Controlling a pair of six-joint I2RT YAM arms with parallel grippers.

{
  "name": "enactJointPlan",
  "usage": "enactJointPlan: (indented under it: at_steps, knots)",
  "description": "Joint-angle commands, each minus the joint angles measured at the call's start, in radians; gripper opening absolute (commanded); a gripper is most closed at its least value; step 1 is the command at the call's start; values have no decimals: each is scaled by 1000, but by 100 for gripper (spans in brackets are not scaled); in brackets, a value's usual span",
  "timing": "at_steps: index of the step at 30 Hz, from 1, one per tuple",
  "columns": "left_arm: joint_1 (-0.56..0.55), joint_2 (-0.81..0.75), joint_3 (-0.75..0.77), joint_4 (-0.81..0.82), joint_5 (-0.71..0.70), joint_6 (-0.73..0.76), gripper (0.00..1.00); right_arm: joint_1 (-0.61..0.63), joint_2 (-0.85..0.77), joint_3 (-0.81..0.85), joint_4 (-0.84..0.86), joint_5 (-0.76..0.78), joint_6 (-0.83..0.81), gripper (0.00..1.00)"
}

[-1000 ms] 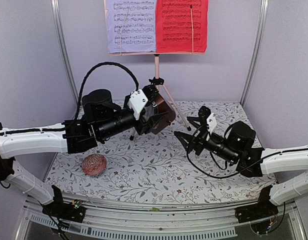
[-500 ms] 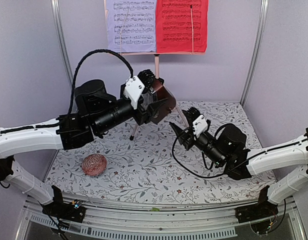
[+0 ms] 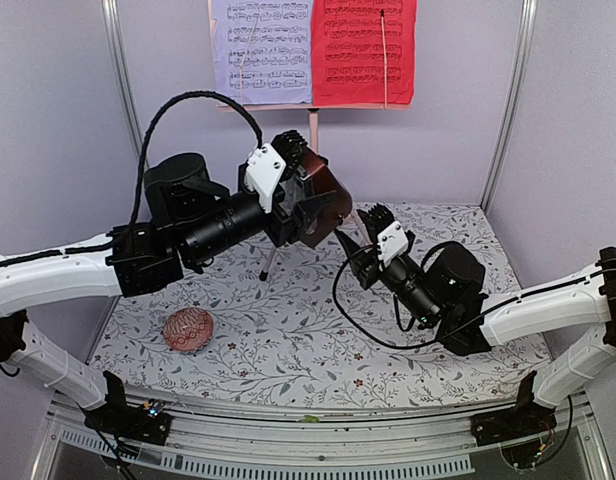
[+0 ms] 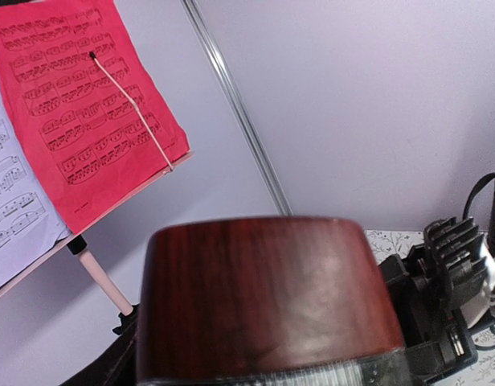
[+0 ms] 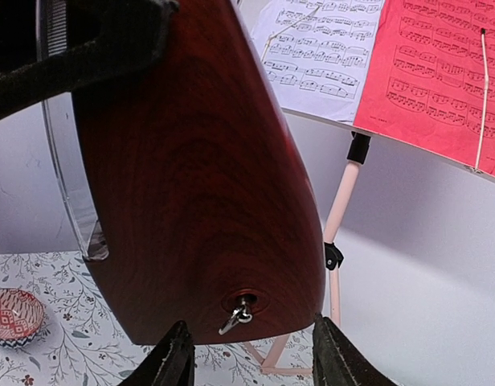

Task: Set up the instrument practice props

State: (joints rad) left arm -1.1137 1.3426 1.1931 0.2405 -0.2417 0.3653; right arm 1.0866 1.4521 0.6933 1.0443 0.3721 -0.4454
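Note:
My left gripper is shut on the dark red-brown pyramid metronome and holds it in the air in front of the pink music stand. The metronome fills the lower middle of the left wrist view. My right gripper is open, its fingertips just below the metronome's base, where a small silver winding key sticks out. The lavender page and the red page sit on the stand's desk; both also show in the right wrist view, lavender and red.
A small red patterned bowl sits on the floral cloth at the front left; it also shows in the right wrist view. Grey walls and metal posts close in the back and sides.
My left gripper has lifted the metronome up. My right arm has moved left and up, bringing its open gripper under the metronome's base.

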Motion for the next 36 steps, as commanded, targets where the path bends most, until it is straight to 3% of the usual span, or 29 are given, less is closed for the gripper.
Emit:
enactJointPlan:
  at_steps: [1, 5, 15, 29, 36]
  knots:
    - [-18, -45, 62, 93, -7, -3, 0, 6, 19, 32, 34, 18, -2, 47]
    - [-18, -45, 66, 84, -10, -3, 0, 7, 13, 25, 37, 42, 7, 40]
    - [-19, -45, 71, 74, -9, -8, 0, 7, -9, 12, 8, 14, 9, 36]
    - [-19, -38, 76, 65, -4, -14, 0, 7, 12, 48, -38, -19, 32, 13]
    - [-19, -34, 76, 63, 1, -19, 0, 6, 12, 61, -52, -22, 65, 8]
